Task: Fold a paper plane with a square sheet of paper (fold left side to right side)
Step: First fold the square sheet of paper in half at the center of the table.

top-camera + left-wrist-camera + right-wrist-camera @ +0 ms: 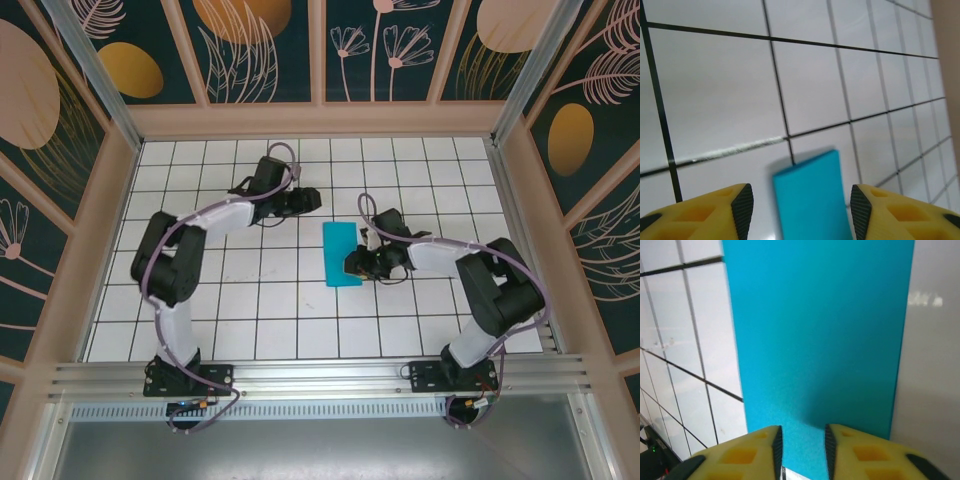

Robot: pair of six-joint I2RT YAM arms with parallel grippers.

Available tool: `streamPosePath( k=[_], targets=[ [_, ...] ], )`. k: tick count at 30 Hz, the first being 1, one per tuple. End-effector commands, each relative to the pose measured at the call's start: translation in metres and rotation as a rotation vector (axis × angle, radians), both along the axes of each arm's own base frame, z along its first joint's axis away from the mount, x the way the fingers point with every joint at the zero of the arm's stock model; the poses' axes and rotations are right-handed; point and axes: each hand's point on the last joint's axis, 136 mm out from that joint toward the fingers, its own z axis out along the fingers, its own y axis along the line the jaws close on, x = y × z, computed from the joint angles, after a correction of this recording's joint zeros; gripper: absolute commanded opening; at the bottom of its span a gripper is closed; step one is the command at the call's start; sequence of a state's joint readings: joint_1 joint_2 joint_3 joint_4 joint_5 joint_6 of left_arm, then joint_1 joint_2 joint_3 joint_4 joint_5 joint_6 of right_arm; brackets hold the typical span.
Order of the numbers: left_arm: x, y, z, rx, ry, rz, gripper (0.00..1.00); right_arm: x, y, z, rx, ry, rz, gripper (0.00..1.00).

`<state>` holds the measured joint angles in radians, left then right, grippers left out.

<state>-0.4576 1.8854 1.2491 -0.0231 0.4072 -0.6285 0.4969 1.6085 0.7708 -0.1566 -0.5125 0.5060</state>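
Two layers appear stacked in the square sheet of paper point(342, 254), laid as a narrow strip mid-worktop point(200, 300). Over its near edge the jaws of the right arm point(440, 255) are set slightly apart, probably to free the crease. Those of the left arm point(225, 215) are held wide apart at its far-left, kept clear.

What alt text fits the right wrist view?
A blue paper rectangle lies on the white gridded table, running up the middle. At the bottom, the right claw hangs over its near edge, yellow fingers slightly apart.
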Motion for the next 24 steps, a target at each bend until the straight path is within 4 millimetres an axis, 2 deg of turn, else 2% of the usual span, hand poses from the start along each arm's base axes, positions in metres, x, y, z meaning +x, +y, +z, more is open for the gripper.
streamPosePath(
  k=[1, 5, 6, 8, 11, 16, 24],
  targets=[
    [-0.032, -0.001, 0.008, -0.078, 0.013, -0.033, 0.55, 0.021, -0.018, 0.029, -0.02, -0.114, -0.052, 0.4],
    [-0.067, -0.004, -0.006, -0.114, 0.071, -0.042, 0.54, 0.03, -0.036, 0.033, 0.008, -0.133, -0.099, 0.5],
    [-0.077, -0.005, -0.015, -0.112, 0.097, -0.047, 0.54, 0.031, -0.037, 0.032, 0.017, -0.124, -0.1, 0.52],
    [-0.087, -0.01, -0.009, -0.125, 0.089, -0.06, 0.54, 0.03, -0.033, 0.028, 0.043, -0.097, -0.093, 0.52],
    [-0.101, -0.013, -0.014, -0.124, 0.096, -0.069, 0.54, 0.025, -0.029, 0.016, 0.063, -0.034, -0.087, 0.52],
    [-0.11, -0.013, -0.018, -0.136, 0.098, -0.065, 0.54, 0.021, -0.022, 0.005, 0.105, 0.029, -0.084, 0.5],
    [-0.111, -0.016, -0.017, -0.13, 0.084, -0.076, 0.55, 0.013, -0.022, -0.008, 0.098, 0.083, -0.079, 0.49]
  ],
)
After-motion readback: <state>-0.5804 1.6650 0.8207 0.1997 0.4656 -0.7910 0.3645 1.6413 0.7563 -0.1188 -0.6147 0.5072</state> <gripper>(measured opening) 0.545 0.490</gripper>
